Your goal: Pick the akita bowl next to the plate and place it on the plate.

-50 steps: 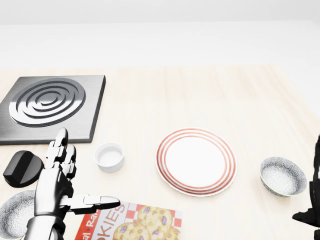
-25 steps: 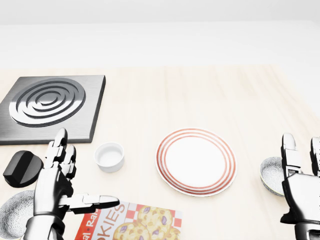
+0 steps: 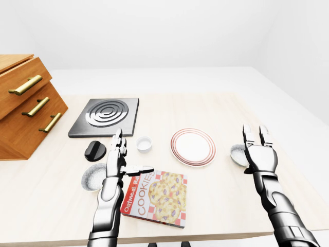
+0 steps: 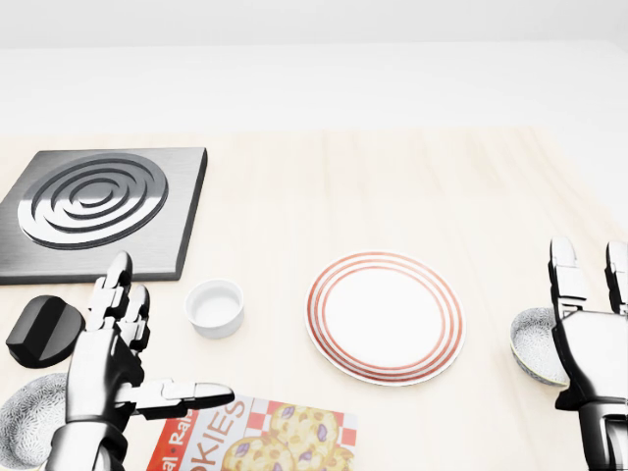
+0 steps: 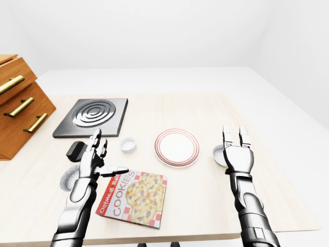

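The plate (image 4: pixel 385 316), white with red rings, lies flat on the pale wooden worktop (image 4: pixel 294 196), near the middle of the head view. The akita bowl (image 4: pixel 532 345) stands upright on the worktop just right of the plate, apart from it. The right hand (image 4: pixel 594 345) covers the bowl's right part in the head view. Its fingers (image 4: pixel 563 280) are spread open and point toward the top of the view, closed on nothing. Whether the hand touches the bowl cannot be told.

The left hand (image 4: pixel 106 361) is at the lower left, fingers open and straight, thumb stretched out to the right over the top edge of a cookie box (image 4: pixel 260 440); it grips nothing. A second patterned bowl (image 4: pixel 24 422) sits at the bottom left, partly behind the left wrist. Above it lies a black knob (image 4: pixel 44 332). A small white cup (image 4: pixel 214 307) stands between the left hand and the plate. A grey burner slab (image 4: pixel 93 208) lies at upper left. In the left-eye view a wooden drawer cabinet (image 3: pixel 23 110) stands at the worktop's left edge.
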{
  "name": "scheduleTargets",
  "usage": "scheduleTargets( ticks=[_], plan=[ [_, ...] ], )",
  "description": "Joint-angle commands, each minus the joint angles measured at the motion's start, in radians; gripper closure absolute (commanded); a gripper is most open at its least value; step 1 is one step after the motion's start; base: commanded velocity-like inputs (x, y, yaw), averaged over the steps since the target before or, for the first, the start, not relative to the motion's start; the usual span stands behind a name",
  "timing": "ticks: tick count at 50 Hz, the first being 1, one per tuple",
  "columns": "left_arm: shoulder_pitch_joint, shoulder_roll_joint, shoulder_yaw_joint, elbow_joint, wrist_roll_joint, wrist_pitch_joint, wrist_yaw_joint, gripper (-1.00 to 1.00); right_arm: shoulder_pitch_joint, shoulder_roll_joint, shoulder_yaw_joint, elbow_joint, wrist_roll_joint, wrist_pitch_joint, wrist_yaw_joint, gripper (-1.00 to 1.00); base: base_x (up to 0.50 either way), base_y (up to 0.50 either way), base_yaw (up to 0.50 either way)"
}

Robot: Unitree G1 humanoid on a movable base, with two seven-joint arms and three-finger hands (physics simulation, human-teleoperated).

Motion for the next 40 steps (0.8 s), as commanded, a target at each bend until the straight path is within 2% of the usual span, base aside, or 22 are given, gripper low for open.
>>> scheduleTargets(
  ticks=[1, 6, 12, 13, 18, 22, 23, 25, 29, 32, 33, 34, 36, 37, 39, 40],
  plan=[
    [0.0, 0.0, -0.001, 0.005, 0.001, -0.006, 0.001, -1.0, -0.052, -0.012, 0.012, 0.029, -0.002, 0.0, 0.0, -1.0, 0.0, 0.0, 0.0],
    [-0.001, 0.0, 0.0, 0.008, 0.001, -0.009, 0.0, -1.0, -0.063, -0.006, 0.029, 0.077, -0.007, 0.0, 0.0, -1.0, 0.0, 0.0, 0.0],
    [0.004, -0.001, -0.001, -0.006, 0.0, 0.001, 0.001, -1.0, -0.071, -0.007, 0.036, 0.096, 0.001, 0.0, 0.0, -1.0, 0.0, 0.0, 0.0],
    [0.001, 0.0, 0.001, 0.005, 0.0, -0.007, 0.0, -1.0, -0.074, -0.006, 0.039, 0.108, 0.003, 0.0, 0.0, -1.0, 0.0, 0.0, 0.0],
    [0.005, -0.001, -0.001, -0.012, -0.001, 0.005, 0.001, -1.0, -0.1, -0.01, 0.055, 0.183, 0.007, 0.0, 0.0, -1.0, 0.0, 0.0, 0.0],
    [0.007, -0.001, 0.0, -0.012, -0.002, 0.004, 0.0, -1.0, -0.119, -0.011, 0.067, 0.24, 0.02, 0.0, 0.0, -1.0, 0.0, 0.0, 0.0],
    [0.004, 0.0, 0.001, -0.001, -0.002, -0.005, -0.002, -1.0, -0.121, -0.012, 0.072, 0.25, 0.019, 0.0, 0.0, -1.0, 0.0, 0.0, 0.0],
    [0.008, -0.001, -0.001, -0.02, -0.001, 0.01, 0.001, -1.0, -0.111, -0.011, 0.071, 0.235, 0.03, 0.0, 0.0, -1.0, 0.0, 0.0, 0.0],
    [0.007, -0.001, -0.002, -0.017, 0.0, 0.007, -0.001, -1.0, -0.099, -0.014, 0.067, 0.228, 0.042, 0.0, 0.0, -1.0, 0.0, 0.0, 0.0],
    [0.006, -0.001, 0.0, -0.004, -0.001, -0.004, -0.003, -1.0, -0.12, -0.017, 0.071, 0.265, 0.042, 0.0, 0.0, -1.0, 0.0, 0.0, 0.0],
    [0.009, -0.001, -0.001, -0.015, -0.001, 0.005, -0.001, -1.0, -0.137, -0.019, 0.077, 0.303, 0.039, 0.0, 0.0, -1.0, 0.0, 0.0, 0.0],
    [0.006, -0.001, 0.0, -0.001, -0.001, -0.006, -0.003, -1.0, -0.149, -0.024, 0.079, 0.317, 0.042, 0.0, 0.0, -1.0, 0.0, 0.0, 0.0],
    [0.011, -0.002, -0.002, -0.018, -0.002, 0.007, -0.001, -1.0, -0.165, -0.026, 0.086, 0.348, 0.048, 0.0, 0.0, -1.0, 0.0, 0.0, 0.0],
    [0.01, -0.002, -0.002, -0.019, -0.002, 0.008, -0.002, -1.0, -0.183, -0.027, 0.096, 0.389, 0.043, 0.0, 0.0, -1.0, 0.0, 0.0, 0.0],
    [0.008, -0.001, 0.0, -0.004, -0.003, -0.004, -0.004, -1.0, -0.196, -0.03, 0.104, 0.418, 0.047, 0.0, 0.0, -1.0, 0.0, 0.0, 0.0],
    [0.011, -0.002, -0.001, -0.017, -0.004, 0.005, -0.002, -1.0, -0.21, -0.032, 0.11, 0.446, 0.047, 0.0, 0.0, -1.0, 0.0, 0.0, 0.0]
  ],
)
